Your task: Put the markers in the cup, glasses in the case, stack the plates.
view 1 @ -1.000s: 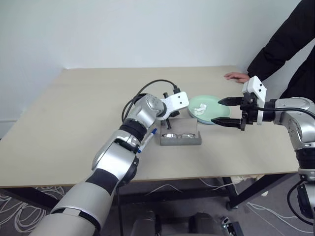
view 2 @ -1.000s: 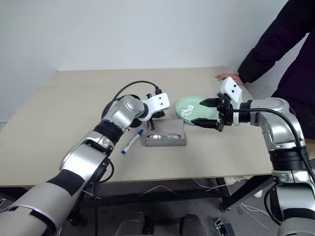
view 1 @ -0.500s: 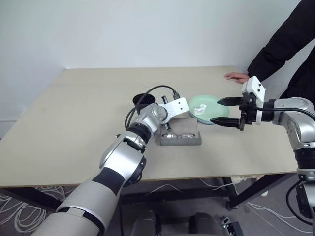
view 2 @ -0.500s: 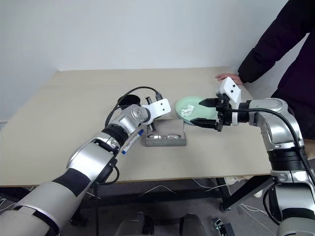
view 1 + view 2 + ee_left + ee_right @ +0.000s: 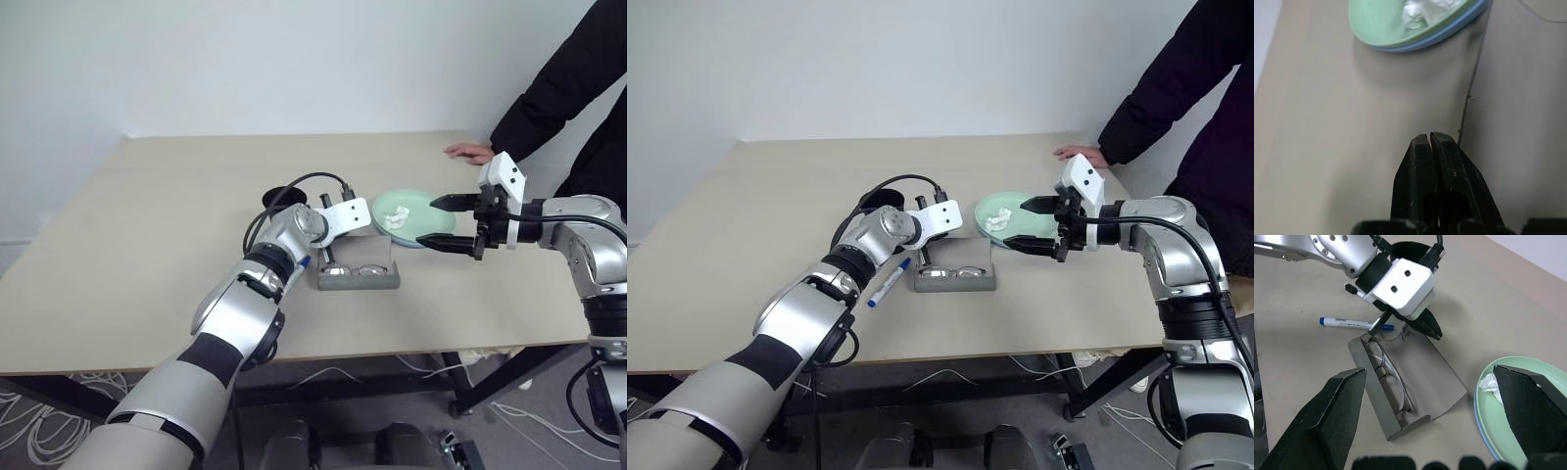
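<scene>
1. My left gripper (image 5: 1429,147), fingers pressed together and empty, hangs over the open lid of the grey case (image 5: 1437,364)
2. The glasses (image 5: 1391,382) lie inside the case; the blue-capped marker (image 5: 889,282) lies on the table (image 5: 774,225) just beside it
3. My right gripper (image 5: 1039,225), spread wide, hovers over the stacked plates (image 5: 416,235), holding nothing
4. A crumpled tissue (image 5: 395,215) sits on the green plate

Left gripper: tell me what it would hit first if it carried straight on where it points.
Probably the grey case's raised lid right ahead of the shut left gripper, before the stacked plates; depth is uncertain.
</scene>
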